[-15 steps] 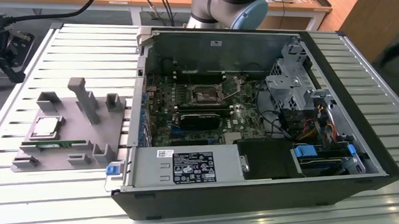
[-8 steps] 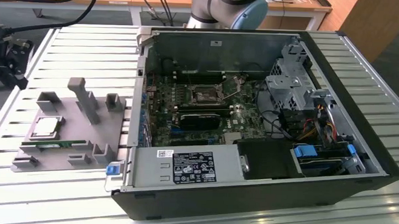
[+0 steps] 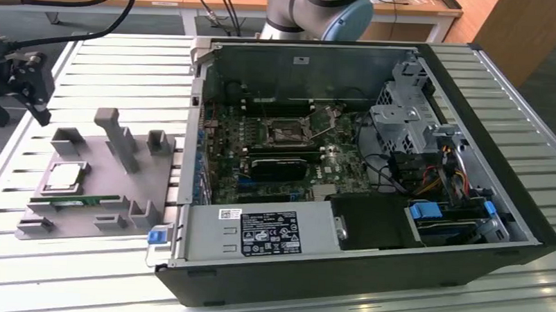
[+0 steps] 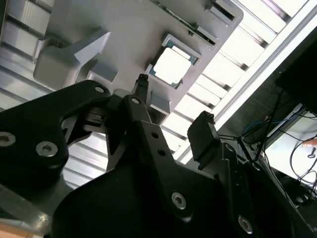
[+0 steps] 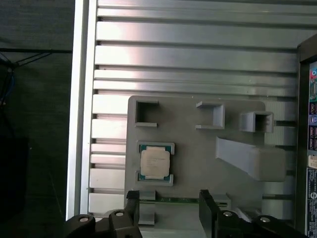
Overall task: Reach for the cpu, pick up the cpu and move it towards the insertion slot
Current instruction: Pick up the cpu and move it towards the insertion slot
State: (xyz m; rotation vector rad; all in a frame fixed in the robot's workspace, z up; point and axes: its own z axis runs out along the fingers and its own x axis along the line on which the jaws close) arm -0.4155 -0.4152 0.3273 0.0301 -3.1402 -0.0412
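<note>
The cpu point(image 3: 66, 176) is a flat silvery square chip lying in a recess of the grey fixture plate point(image 3: 82, 211), at the exterior view's left. Both wrist views show the cpu point(image 5: 155, 163) point(image 4: 172, 67) in its holder. My gripper point(image 3: 38, 99) hovers above and behind the plate, apart from the chip. Its two black fingers point(image 5: 132, 208) stand wide apart, so the gripper point(image 5: 168, 206) point(image 4: 171, 106) is open with nothing between them. The insertion slot point(image 3: 286, 133) is the square socket with a metal frame on the motherboard inside the open computer case.
The open black computer case point(image 3: 499, 171) fills the exterior view's right, with a power supply point(image 3: 256, 233) at its front. A green memory stick point(image 3: 68, 199) lies along the plate's near side. Upright grey posts point(image 3: 121, 140) rise from the plate beside the cpu. The slatted aluminium table point(image 3: 105, 67) surrounds everything.
</note>
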